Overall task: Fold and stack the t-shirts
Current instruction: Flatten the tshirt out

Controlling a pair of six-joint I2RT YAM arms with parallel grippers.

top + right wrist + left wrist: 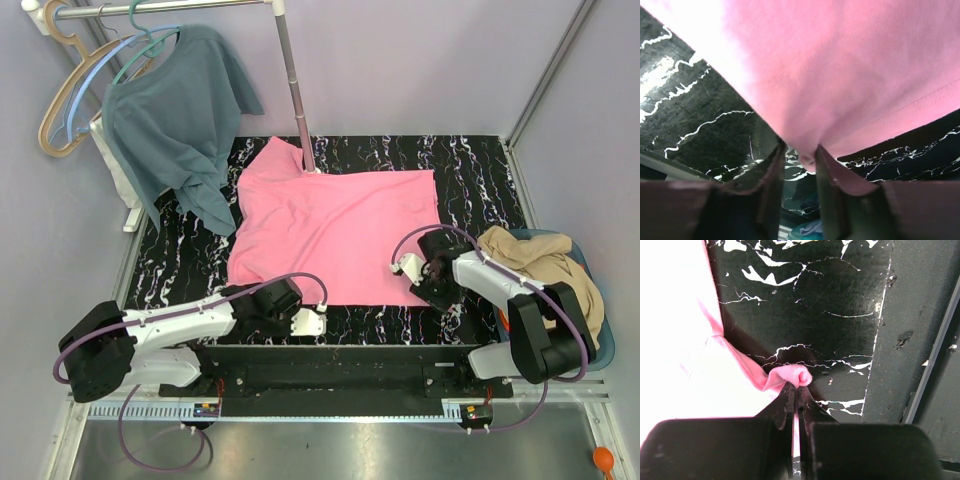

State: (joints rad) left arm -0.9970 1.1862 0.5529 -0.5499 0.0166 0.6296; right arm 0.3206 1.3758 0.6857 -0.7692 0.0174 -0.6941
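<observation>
The left gripper (796, 389) was clamped on a near corner of the pink t-shirt (340, 235), while the right gripper (801, 150) straddled its hem, jaws apart

Pink t-shirt (335, 235) — black, white-veined table (480, 170)

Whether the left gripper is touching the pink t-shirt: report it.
Touching. The left wrist view shows the left gripper shut on a bunched corner of the pink t-shirt.
</observation>
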